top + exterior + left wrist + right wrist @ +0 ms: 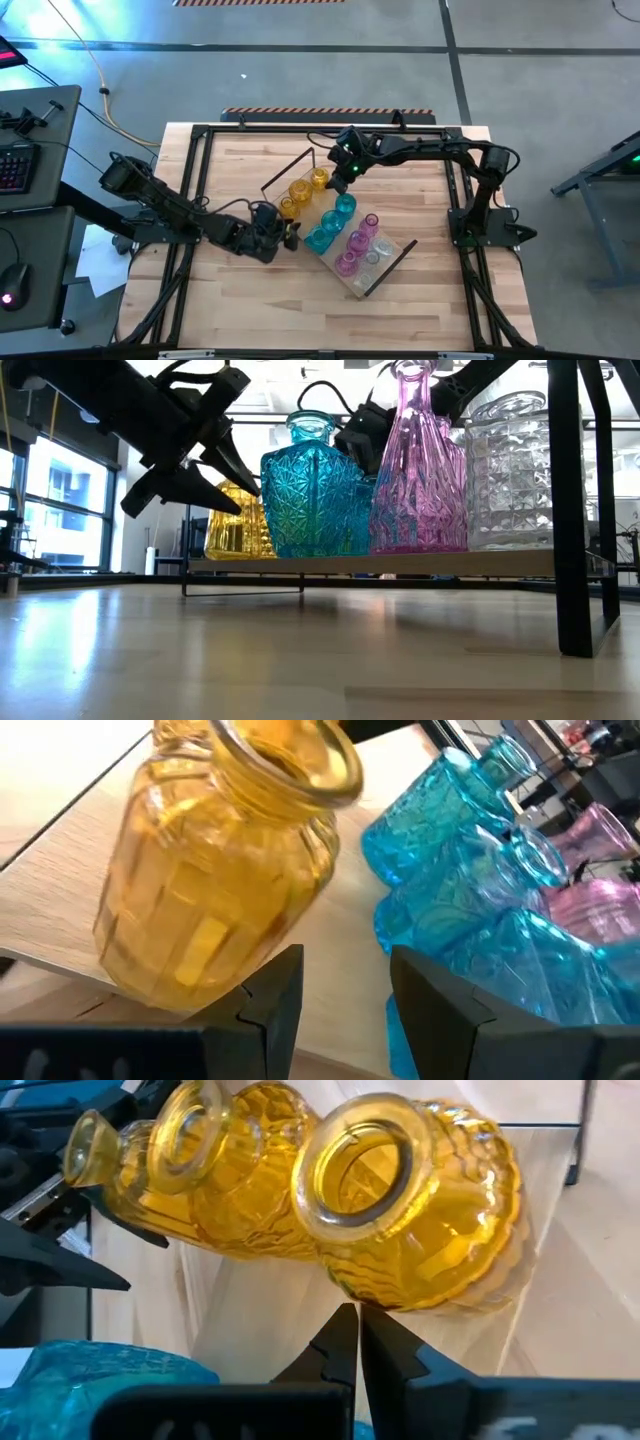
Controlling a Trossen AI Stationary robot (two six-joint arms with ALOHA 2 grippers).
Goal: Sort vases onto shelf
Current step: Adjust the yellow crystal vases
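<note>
**Four colour groups of vases fill the shelf, both arms beside the amber end**

Three amber vases (303, 190) stand in a short diagonal row at the upper-left end of the shelf (395, 257), which lies slantwise across the middle of the surface (250, 310) in the high view. Next along the board come the teal vases (332, 222), then the pink vases (357, 245), and a clear vase (382, 248) sits toward the lower-right end, near the black frame loop (392, 268).

The left gripper (290, 235) sits just left of centre in the high view, close to the lower-left edge of the shelf beside the nearest amber vase. In the left wrist view its fingers (270, 1010) are spread with an empty gap between them; an amber vase (220, 880) fills the upper left of that frame, apart from the fingers, and teal vases (470, 890) crowd the right side.

The right gripper (337, 182) hangs above centre in the high view, just beside the amber vase at the upper end of the row. In the right wrist view its fingers (335, 1345) are pressed together at the bottom centre, pinching nothing, with the amber vases (400, 1210) spread across the upper part of that frame.

In the low view, a teal vase (310, 490), a pink vase (418, 470) and a clear vase (508, 470) stand upright side by side on the board, an amber one (238, 520) behind at left.
</note>
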